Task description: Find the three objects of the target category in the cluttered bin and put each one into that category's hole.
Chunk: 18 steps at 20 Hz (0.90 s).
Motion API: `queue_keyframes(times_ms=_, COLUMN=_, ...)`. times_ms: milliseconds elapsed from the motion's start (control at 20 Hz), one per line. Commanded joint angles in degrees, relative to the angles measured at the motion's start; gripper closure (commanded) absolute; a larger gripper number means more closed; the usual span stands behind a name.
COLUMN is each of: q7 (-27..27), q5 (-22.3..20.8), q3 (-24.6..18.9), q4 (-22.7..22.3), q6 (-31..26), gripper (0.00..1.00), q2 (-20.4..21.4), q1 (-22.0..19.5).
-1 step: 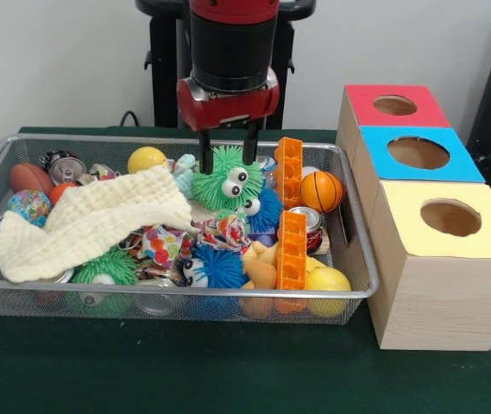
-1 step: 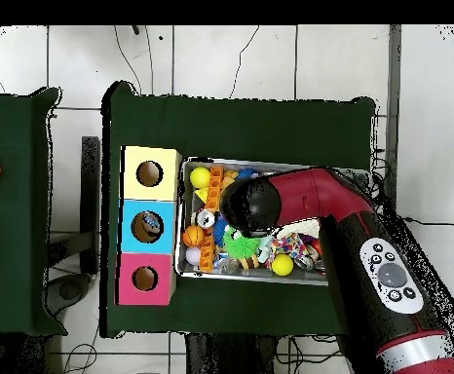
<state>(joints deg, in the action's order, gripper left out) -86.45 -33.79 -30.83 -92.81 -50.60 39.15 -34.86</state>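
- Front view shows us the gripper (image 1: 228,148) at upper centre of the frame, its two dark fingers spread apart and reaching down in front of the top of a green spiky toy (image 1: 226,179) with googly eyes; we judge it open above the clutter in front of the toy, not yet closed on it.
- That green toy sits in the upper middle of the wire bin (image 1: 3,289), just above a blue spiky toy (image 1: 267,210), with another blue one (image 1: 217,266) lower centre and a second green one (image 1: 107,266) at lower left, half under the cream cloth (image 1: 90,222).
- We take the fuzzy spiky toys to be the target category (a guess, since the task names none).
- At the right of the frame stands the wooden box with a red hole (image 1: 394,105), a blue hole (image 1: 418,153) and a yellow hole (image 1: 450,217); which one suits the toys we cannot tell.
- Risks as we see them: the soft spines could slip from the fingers on lifting, and the orange block (image 1: 289,172) just beside the toy could catch a finger or be dragged along.
- Overhead view shows the green toy beside the hand; we see the bin's clutter around it.
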Motion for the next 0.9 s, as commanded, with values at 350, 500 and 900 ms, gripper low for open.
queue_keyframes(times_ms=350, q7=9.11, q5=-3.08, q3=-0.65, q4=-0.75, q6=-2.07, gripper=0.0, q2=-6.89, q1=-0.07)
queue_keyframes(times_ms=500, q7=9.19, q5=-3.52, q3=-0.18, q4=-0.51, q6=-2.59, gripper=0.0, q2=-7.39, q1=0.05)
queue_keyframes(times_ms=900, q7=9.98, q5=-4.16, q3=3.01, q4=0.54, q6=-11.62, gripper=0.0, q2=-6.27, q1=1.95)
